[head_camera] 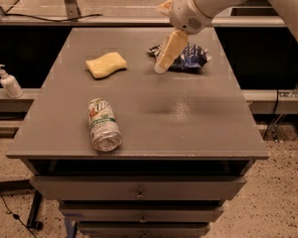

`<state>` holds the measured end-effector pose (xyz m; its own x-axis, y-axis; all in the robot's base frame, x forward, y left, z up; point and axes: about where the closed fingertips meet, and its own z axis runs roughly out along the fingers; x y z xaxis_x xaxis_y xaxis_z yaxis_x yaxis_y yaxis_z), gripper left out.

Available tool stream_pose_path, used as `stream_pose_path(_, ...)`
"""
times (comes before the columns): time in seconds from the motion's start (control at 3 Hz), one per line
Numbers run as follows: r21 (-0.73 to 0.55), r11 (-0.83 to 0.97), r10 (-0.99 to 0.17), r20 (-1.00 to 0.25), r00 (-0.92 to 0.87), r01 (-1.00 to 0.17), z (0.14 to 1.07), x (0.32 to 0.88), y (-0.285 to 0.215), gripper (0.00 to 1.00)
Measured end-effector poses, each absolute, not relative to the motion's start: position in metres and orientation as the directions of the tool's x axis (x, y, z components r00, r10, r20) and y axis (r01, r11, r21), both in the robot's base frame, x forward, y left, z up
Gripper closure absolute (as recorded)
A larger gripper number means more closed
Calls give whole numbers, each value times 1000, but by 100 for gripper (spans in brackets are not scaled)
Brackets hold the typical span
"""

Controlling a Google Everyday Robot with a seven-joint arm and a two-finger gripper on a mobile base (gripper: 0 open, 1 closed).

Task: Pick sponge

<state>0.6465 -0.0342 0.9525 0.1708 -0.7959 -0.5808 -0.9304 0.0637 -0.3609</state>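
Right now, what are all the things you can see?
sponge: one, pale yellow, back left of the table
can: one, silver and green, on its side, front left
bag: one, dark blue, back right, partly behind the gripper
table: one, grey, centre
drawers: at least two, grey, under the tabletop
bottle: one, white, on the ledge left of the table
gripper: one, pale yellow, over the table between sponge and bag
arm: one, white, top right

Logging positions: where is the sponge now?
In the camera view, the sponge lies back-left on the table, beyond the soda can; the gripper hovers to its right, before the blue snack bag.
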Motion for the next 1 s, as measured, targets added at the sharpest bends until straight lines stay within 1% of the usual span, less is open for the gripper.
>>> stream_pose_path(0.33,-348,67,-759,-626,178,-935,945,677,-2,0)
stream_pose_path(1.0,-295,90,-712,-687,146,-951,901,714,45,0)
